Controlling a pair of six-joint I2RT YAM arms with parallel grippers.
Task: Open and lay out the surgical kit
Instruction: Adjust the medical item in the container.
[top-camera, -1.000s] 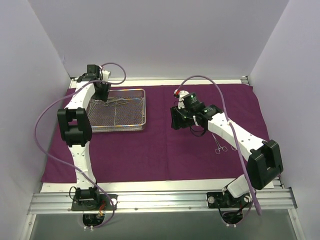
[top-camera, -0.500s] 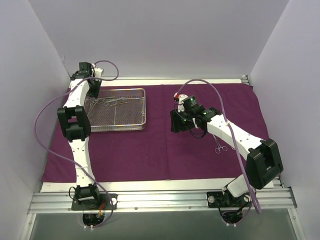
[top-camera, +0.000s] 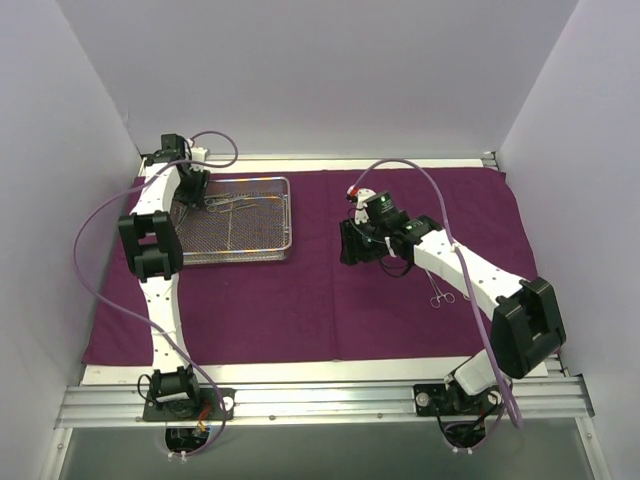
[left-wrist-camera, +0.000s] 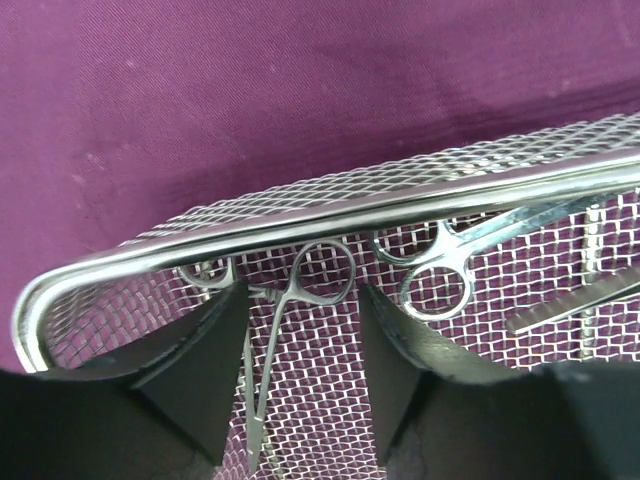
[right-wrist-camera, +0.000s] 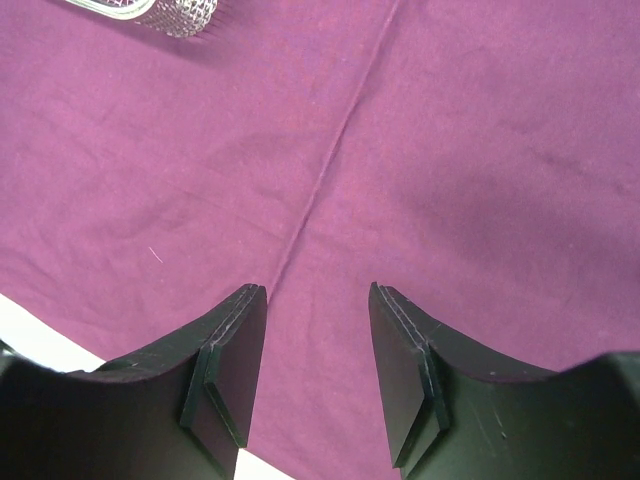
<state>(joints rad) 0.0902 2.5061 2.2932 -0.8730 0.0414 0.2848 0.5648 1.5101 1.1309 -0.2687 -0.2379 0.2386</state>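
Note:
The deep-purple cloth wrap (top-camera: 320, 290) lies spread flat on the table. The silver wire-mesh tray (top-camera: 262, 252) stands on its far left part. Several ring-handled steel instruments (top-camera: 228, 203) lie in the tray's far end. My left gripper (top-camera: 190, 196) is open inside the tray's far-left corner; its jaws straddle one slim instrument (left-wrist-camera: 285, 335), with a second instrument (left-wrist-camera: 450, 262) just to the right. At least two instruments lie on the cloth at the right. My right gripper (top-camera: 347, 243) is open and empty above bare cloth (right-wrist-camera: 420, 150).
The tray's rim (left-wrist-camera: 330, 215) runs just beyond my left fingers. A corner of the tray (right-wrist-camera: 170, 15) shows at the top left of the right wrist view. White walls enclose the table on three sides. A metal rail (top-camera: 320, 400) runs along the near edge.
My left gripper has moved slightly left from over the tray's far-left part to its far-left corner and lowered into it. My right gripper has drifted slightly left, staying open.

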